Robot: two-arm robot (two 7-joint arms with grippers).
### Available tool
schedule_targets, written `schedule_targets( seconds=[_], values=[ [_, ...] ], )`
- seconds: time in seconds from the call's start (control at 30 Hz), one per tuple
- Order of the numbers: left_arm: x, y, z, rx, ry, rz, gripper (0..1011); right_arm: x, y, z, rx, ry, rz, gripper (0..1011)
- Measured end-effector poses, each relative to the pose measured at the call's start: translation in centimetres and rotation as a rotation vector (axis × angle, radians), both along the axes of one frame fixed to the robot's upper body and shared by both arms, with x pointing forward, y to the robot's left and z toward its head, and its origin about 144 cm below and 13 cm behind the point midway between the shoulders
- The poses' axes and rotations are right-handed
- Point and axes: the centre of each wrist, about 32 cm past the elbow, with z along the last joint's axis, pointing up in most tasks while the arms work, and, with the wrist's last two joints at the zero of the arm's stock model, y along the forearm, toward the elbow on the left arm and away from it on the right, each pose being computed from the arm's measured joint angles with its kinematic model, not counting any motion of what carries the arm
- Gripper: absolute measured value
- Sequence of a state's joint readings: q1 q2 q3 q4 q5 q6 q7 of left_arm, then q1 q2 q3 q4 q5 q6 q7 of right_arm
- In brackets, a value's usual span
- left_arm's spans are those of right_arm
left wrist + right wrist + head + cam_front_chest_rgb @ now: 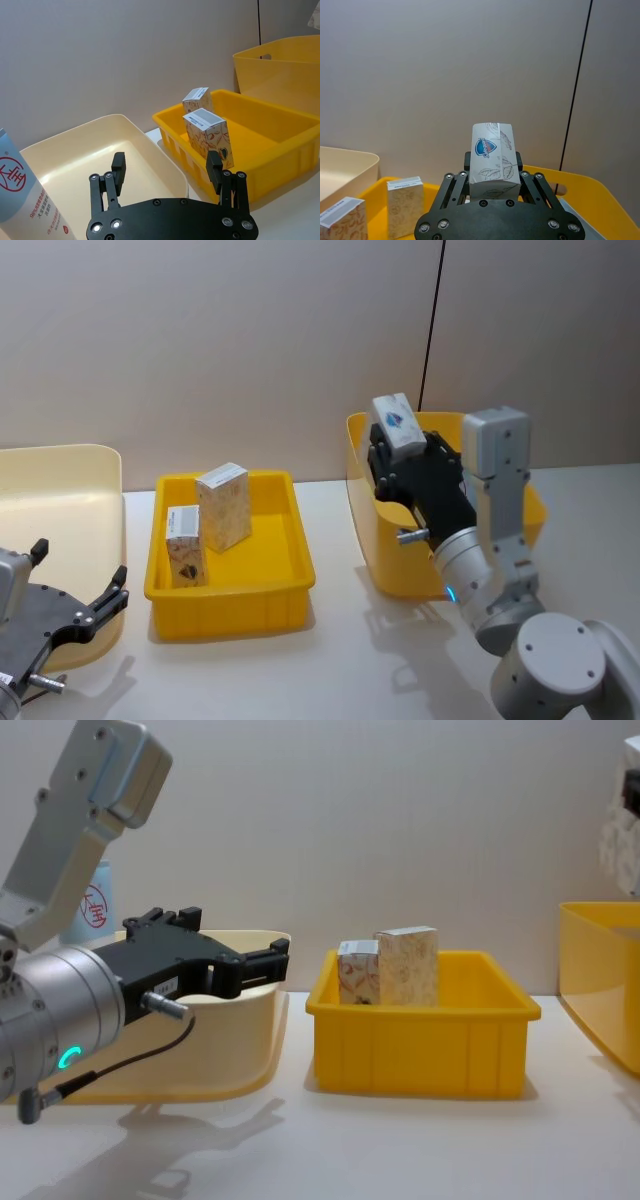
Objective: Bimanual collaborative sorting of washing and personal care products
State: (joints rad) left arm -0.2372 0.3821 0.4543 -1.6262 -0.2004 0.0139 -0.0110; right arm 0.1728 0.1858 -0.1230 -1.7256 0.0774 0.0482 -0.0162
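Your right end effector (398,445) gripped a white carton (396,425), long axis upright, above the tall yellow bin (375,550), with the low yellow tray (232,600) of two patterned cartons (224,505) to its left (nearer than the open left end effector (167,172) over the cream tub (75,150) holding a blue tube (22,197)).

Glossy yellow plastic bin (228,590)

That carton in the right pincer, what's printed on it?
The carton is white with grey leaf drawings and a blue-and-red shield logo, clearest in the right wrist view.
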Motion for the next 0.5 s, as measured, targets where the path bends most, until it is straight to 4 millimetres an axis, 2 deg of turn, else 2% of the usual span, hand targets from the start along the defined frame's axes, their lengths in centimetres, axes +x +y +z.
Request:
schedule_targets(
  seconds=[0.5],
  values=[
    [0.00, 0.00, 0.00, 0.000, 0.000, 0.000, 1003, -0.52, -0.67, -0.07, -0.021, -0.006, -0.076, 402]
  ],
)
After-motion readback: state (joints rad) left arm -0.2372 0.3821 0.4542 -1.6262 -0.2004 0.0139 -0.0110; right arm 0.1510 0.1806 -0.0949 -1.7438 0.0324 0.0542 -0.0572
